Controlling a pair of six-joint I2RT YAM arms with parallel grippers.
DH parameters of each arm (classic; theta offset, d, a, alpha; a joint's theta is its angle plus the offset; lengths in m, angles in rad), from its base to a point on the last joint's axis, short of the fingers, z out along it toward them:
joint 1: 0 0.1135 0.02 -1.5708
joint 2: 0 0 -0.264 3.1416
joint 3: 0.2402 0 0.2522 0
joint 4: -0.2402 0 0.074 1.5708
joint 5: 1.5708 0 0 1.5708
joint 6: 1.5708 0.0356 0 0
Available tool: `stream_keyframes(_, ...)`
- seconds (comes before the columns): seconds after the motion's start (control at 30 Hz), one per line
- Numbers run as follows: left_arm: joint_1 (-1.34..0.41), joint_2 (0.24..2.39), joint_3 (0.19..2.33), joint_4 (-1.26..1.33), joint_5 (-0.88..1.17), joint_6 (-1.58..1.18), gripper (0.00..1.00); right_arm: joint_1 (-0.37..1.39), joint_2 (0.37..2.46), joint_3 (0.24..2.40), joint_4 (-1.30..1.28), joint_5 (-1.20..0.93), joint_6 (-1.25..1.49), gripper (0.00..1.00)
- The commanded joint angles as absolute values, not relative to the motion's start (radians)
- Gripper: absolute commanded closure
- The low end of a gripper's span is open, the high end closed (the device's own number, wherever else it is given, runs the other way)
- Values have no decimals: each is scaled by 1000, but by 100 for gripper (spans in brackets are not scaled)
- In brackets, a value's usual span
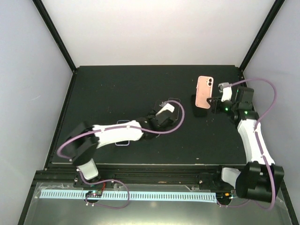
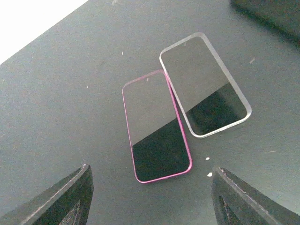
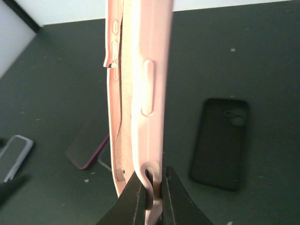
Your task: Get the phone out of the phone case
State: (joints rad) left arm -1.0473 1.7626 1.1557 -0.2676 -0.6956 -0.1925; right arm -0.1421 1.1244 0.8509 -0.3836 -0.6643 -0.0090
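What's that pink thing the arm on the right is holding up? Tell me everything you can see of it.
It is the phone case: a salmon-pink, matte, rubbery-looking shell with rounded corners and a camera cutout at one corner. The right gripper is shut on its rim and holds it off the table, toward the far right. The wrist view shows it edge-on and upright, with a long raised side button and a gap where one layer stands apart. Whether a phone sits inside cannot be told.

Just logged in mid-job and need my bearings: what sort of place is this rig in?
Probably a lab test booth, not a home: plain white walls on black frame posts, a black table, and a mounting rail along its near edge.
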Motion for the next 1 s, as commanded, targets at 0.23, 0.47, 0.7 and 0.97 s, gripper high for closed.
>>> stream_keyframes(0.23, -1051, 1227, 1008, -416, -221, -294, 28, -276, 1671, 1412, -976, -435, -411, 98)
stream_keyframes(0.47, -1051, 1150, 844, -406, -118, -339, 28, -343, 1989, 1697, -1228, -416, -495, 99)
stream_keyframes(0.7, -1051, 1110, 708, -347, -97, -397, 28, -340, 2142, 1807, -1317, -478, -468, 99)
stream_keyframes(0.97, -1051, 1115, 728, -338, -106, -392, 28, -337, 2257, 1875, -1288, -511, -393, 99)
